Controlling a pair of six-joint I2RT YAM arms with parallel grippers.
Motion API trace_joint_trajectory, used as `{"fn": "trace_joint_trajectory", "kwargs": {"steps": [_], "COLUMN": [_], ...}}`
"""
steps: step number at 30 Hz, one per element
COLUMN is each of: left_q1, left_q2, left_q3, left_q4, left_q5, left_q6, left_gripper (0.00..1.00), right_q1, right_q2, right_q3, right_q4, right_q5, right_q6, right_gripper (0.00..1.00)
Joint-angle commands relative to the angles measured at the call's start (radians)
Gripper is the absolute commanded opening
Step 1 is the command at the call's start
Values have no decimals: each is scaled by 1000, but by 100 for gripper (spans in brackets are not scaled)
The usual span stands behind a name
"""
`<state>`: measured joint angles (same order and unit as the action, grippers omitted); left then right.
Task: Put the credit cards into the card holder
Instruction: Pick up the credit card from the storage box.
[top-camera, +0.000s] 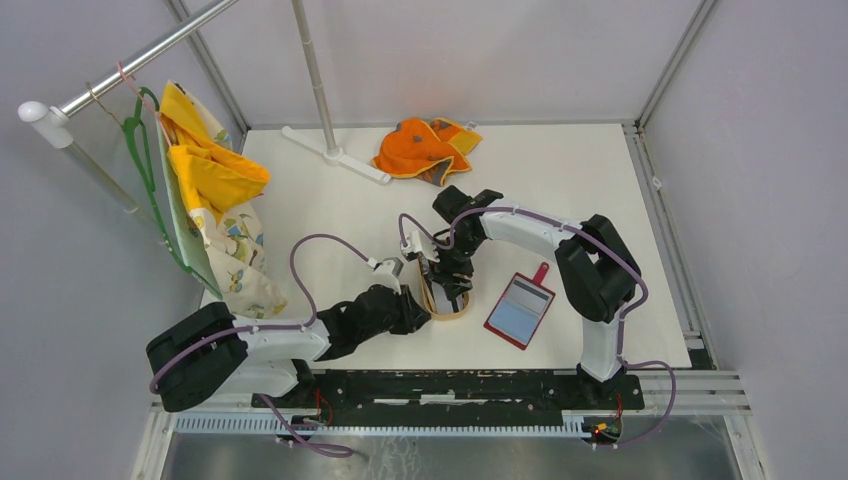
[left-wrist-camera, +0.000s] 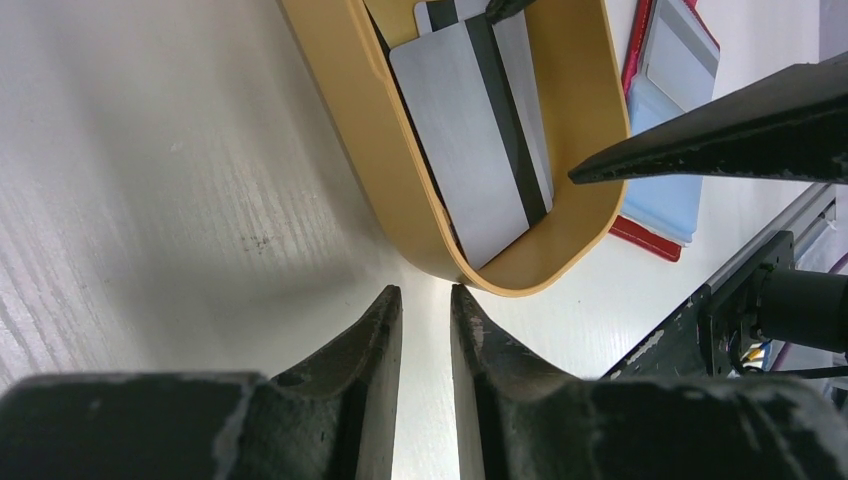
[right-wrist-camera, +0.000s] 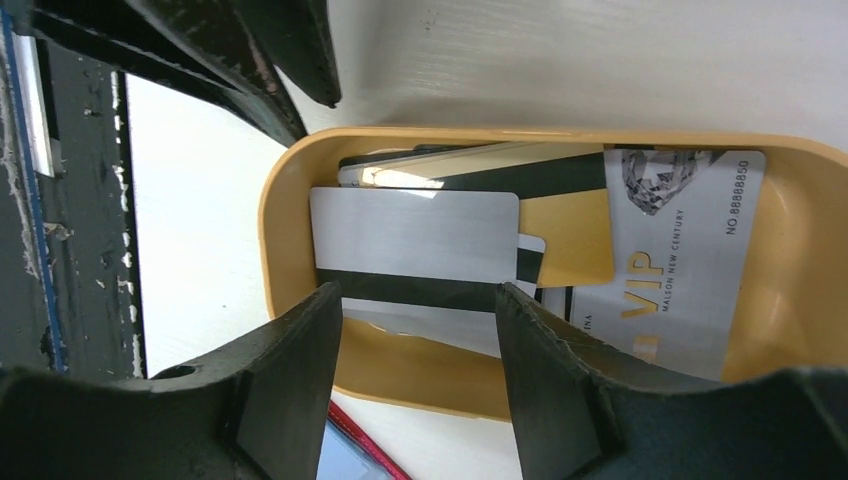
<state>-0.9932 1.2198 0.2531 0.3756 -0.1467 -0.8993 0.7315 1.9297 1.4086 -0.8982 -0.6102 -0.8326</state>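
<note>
Cards (right-wrist-camera: 415, 235) are thin rectangles piled loose in a tan oval tray (right-wrist-camera: 290, 190), which sits by the middle of the desk's (top-camera: 560, 180) near edge. On top is a plain silver one with a black stripe. Under it there's a gold one, a silver one printed VIP with a number, and at least one more with a dark stripe poking out at the back. So that's four for sure, maybe five.

There's one tray and one card holder (top-camera: 520, 308). The holder is red, lying open and flat with the pale blue inside up and its tab pointing to the far edge, just right of the tray. A silver card is in it.

Right fingers (right-wrist-camera: 420, 295) hang spread apart right over the silver card, gripping nothing. Left fingers (left-wrist-camera: 425, 300) sit just outside the tray's rim, nearly pinched together with a thin empty slit between them.

Only the right wrist view shows the VIP print and the gold card. The left wrist view mostly gives the striped silver one plus a bit of the holder. The overhead view alone shows an orange cloth (top-camera: 425, 148) near the far edge and clothes (top-camera: 215, 180) hanging off the left edge.
</note>
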Motion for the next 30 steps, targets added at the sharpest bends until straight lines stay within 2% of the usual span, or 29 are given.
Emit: {"fn": "trace_joint_trajectory", "kwargs": {"steps": [1, 9, 23, 30], "left_q1": [-8, -9, -10, -11], "left_q2": [8, 10, 38, 50], "left_q3": [38, 38, 58, 69], "left_q4": [46, 45, 45, 45], "left_q5": [-7, -11, -6, -4], "left_q6": [8, 7, 16, 18], "left_gripper": [31, 31, 31, 31], "right_q1": [5, 5, 18, 19], "right_q2": [-29, 2, 48, 19], "right_q3": [3, -12, -26, -22], "right_q4": [38, 78, 59, 27], "right_q5": [67, 201, 183, 106], "right_q6": [38, 63, 59, 47], "right_gripper": [65, 66, 67, 61]}}
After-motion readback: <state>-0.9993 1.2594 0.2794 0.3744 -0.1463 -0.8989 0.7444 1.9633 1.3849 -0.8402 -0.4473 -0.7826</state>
